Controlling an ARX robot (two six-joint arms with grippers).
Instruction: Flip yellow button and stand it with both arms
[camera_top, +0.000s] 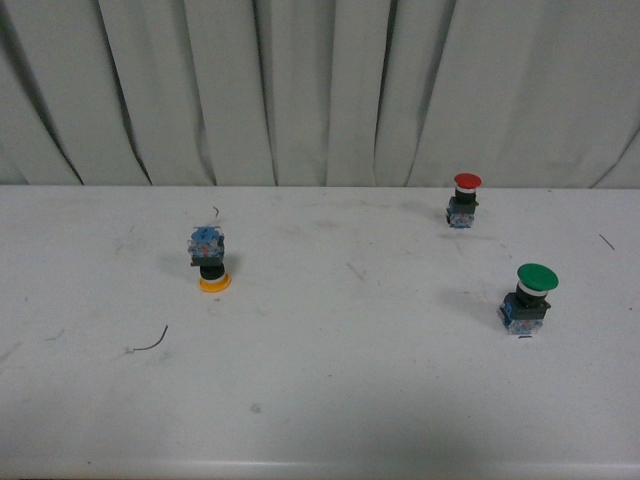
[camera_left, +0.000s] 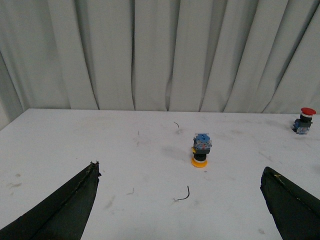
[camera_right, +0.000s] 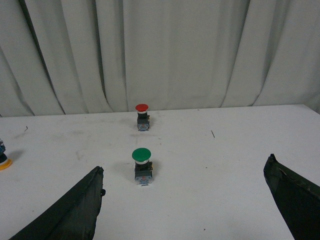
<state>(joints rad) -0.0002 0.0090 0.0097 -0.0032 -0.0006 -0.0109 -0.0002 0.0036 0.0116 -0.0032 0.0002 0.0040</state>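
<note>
Around the yellow button (camera_top: 209, 258): I see bare table (camera_top: 330, 400) on every side.
Right half: red button (camera_top: 464, 199) and green button (camera_top: 530, 297) stand well apart from it, with open table between them.
Far edge: curtain (camera_top: 320, 90) walls off my reach.
Near left: thin wire scrap (camera_top: 150, 343) lies flat.

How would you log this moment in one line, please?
yellow button: cap-down, ungripped | left pincer: open, empty | right pincer: open, empty

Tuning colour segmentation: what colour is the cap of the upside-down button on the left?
Yellow-orange. The cap shows best in the front view.
</note>
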